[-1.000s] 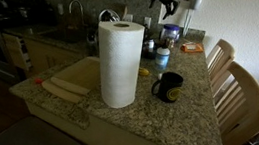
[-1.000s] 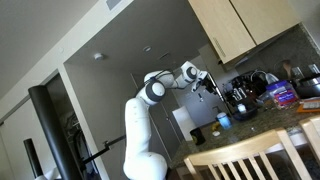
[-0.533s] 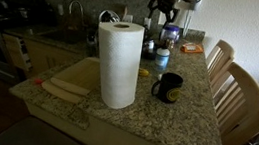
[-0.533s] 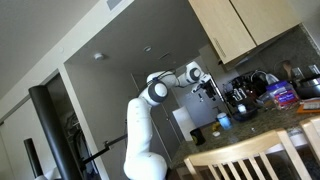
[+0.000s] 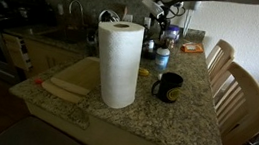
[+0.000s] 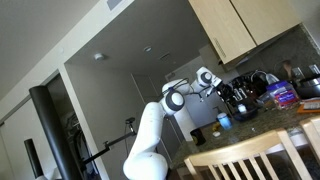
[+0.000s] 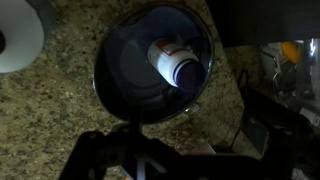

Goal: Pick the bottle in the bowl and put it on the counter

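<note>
On granite counter (image 5: 182,118) in an exterior view: tall white paper-towel roll (image 5: 121,63) up front, black mug (image 5: 168,87) near it, wooden chairs (image 5: 236,92) along the edge. Behind roll, twd back wall, gripper (image 5: 156,21) hanging low over clutter of small items, arm (image 5: 230,0) reaching in from top of pic. Bowl and bottle too small and dark to pick out there; jaw spacing likewise. Next, an exterior view from low and far off: white arm (image 6: 165,105) bent over toward countertop things, gripper (image 6: 224,92) dark against dim room, chair back (image 6: 250,155) in foreground, cabinets (image 6: 240,25) above. Can't tell finger spacing from there either. Wrist view, looking straight down: dark round bowl (image 7: 125,85) on speckled counter (image 7: 50,110), bottle (image 7: 172,62) lying on its side inside, white body w/ red band, dark cap end twd lower right, close to bowl's right inner wall. Dark fingers (image 7: 105,155) at bottom left & right, spread wide apart, pinching nothing, bowl's near rim between them. Edge of paper-towel roll (image 7: 18,35) at top left.
</note>
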